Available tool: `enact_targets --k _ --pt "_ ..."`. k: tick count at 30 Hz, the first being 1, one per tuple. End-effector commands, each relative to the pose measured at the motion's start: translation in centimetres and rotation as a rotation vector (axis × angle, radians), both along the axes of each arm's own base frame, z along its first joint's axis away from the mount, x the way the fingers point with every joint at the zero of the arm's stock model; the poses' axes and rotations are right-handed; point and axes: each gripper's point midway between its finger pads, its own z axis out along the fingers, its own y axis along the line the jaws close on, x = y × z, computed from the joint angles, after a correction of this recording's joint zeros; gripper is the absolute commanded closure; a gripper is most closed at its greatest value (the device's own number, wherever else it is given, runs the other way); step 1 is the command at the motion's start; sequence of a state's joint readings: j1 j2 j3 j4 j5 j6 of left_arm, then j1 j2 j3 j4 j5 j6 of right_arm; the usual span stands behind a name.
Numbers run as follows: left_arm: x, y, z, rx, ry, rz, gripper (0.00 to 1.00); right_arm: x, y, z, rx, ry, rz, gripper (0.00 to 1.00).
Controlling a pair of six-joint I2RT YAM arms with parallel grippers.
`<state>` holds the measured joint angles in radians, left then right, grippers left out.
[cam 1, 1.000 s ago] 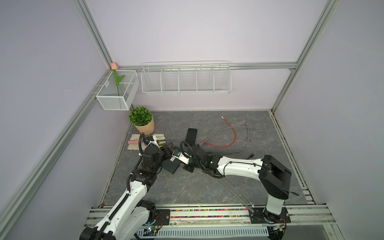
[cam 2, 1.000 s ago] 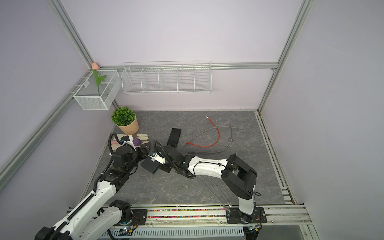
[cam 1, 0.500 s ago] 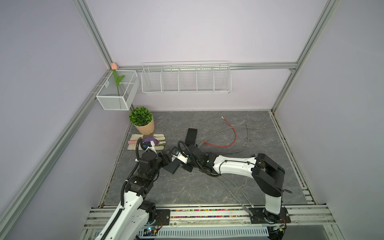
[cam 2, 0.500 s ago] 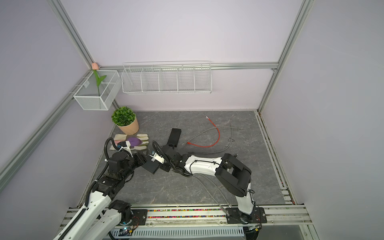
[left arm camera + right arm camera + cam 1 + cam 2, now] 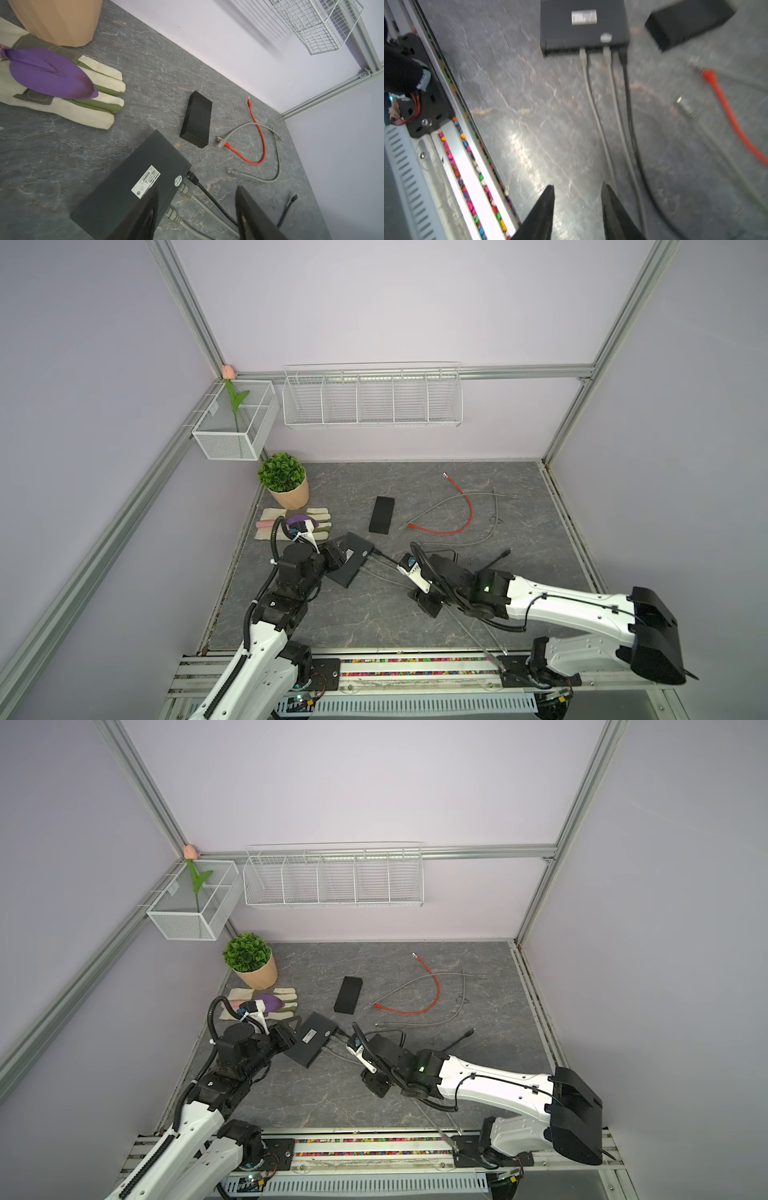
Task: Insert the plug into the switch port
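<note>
**A:** Where is the switch?
**B:** The switch [image 5: 350, 557] lies flat on the grey table [image 5: 365, 618], left of the middle and label side up. Its port face is turned to the right and a little near

**A:** And the plug?
**B:** The black plug [image 5: 192, 179] stands in the port at the far end of that face, and its black cable runs off to the right. Two grey plugs [image 5: 186, 191] sit in ports beside it, on the near side

**A:** What about the left gripper?
**B:** The left gripper [image 5: 197, 188] is at the switch's left side with its jaws spread wide. In the left wrist view one finger [image 5: 148, 209] overlaps the switch's top and the other hangs over the cables. Nothing is clamped between them

**A:** The right one?
**B:** The right gripper [image 5: 577, 187] is well to the right of the switch, partly over the cables. Its jaws are parted and empty, and it points back along the cables. That view is blurred. A black box [image 5: 382, 515] and a red cable [image 5: 726, 110] lie farther back
</note>
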<state>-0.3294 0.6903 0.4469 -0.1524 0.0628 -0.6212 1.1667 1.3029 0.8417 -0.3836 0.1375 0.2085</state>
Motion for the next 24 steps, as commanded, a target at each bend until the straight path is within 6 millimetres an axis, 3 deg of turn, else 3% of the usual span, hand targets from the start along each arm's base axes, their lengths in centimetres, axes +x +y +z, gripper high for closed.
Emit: enact_targets --k 1,8,14,18,24 --pt "-0.1 -0.9 -0.2 -0.033 -0.007 -0.040 0.41 -3.5 -2.8 -4.2 -0.048 0.243 -0.087 0.60" --pt "-0.2 -1.4 -0.4 -0.060 -0.008 -0.065 0.42 -4.7 -6.1 -6.6 -0.136 0.317 -0.203 0.59" --pt "-0.1 -1.7 -0.2 -0.075 -0.016 -0.075 0.43 -3.7 -9.9 -10.1 -0.342 0.324 -0.389 0.56" --pt "0.2 -2.1 0.1 -0.086 -0.024 -0.089 0.44 -2.1 -12.2 -11.0 -0.421 0.299 -0.499 0.56" --pt "0.7 -2.3 0.7 -0.095 -0.047 -0.092 0.44 2.1 -15.7 -9.3 -0.485 0.152 -0.646 0.53"
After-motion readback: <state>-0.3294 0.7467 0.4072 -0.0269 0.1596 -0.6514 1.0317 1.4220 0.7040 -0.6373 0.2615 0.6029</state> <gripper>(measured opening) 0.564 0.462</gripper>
